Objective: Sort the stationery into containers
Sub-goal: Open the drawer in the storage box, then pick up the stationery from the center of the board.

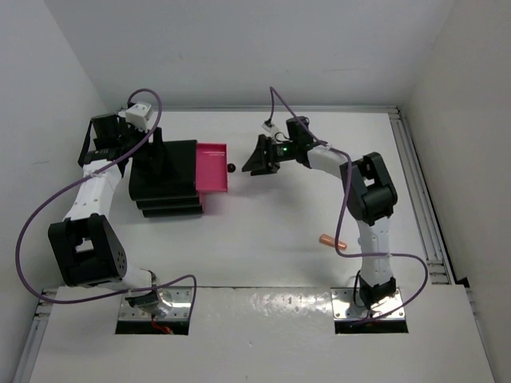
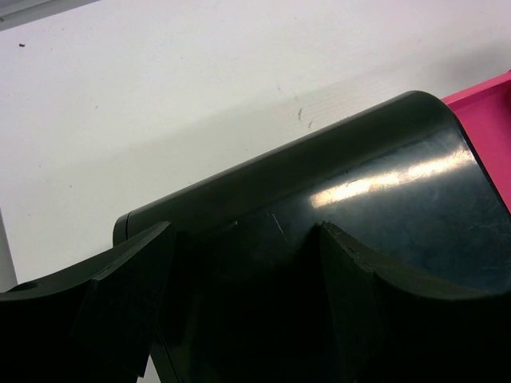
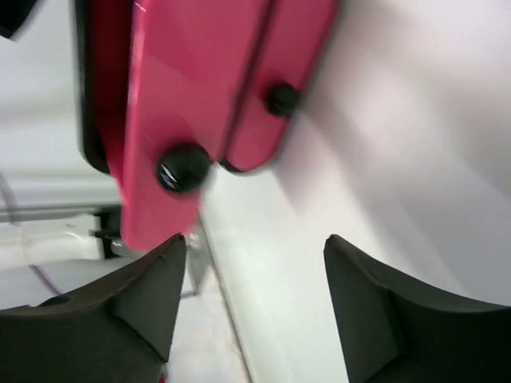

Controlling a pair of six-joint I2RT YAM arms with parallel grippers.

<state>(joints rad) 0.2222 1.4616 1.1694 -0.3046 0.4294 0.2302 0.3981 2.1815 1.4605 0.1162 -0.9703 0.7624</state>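
Observation:
The black stepped box (image 1: 166,182) stands at the back left. Its top pink drawer (image 1: 212,167) is pulled out to the right, with its black knob (image 1: 230,167) at the front. My right gripper (image 1: 254,159) is open and empty just right of that knob. In the right wrist view, which is blurred, the knob (image 3: 184,166) sits just beyond my open gripper (image 3: 251,239), and a second knob (image 3: 283,99) is farther off. My left gripper (image 1: 157,157) is open, fingers spread on the box top (image 2: 383,199). An orange highlighter (image 1: 331,241) lies beside the right arm.
White walls close in the table at the back and on both sides. A metal rail (image 1: 419,199) runs along the right edge. Purple cables loop from both arms. The drawer's pink edge (image 2: 489,112) shows at the right of the left wrist view.

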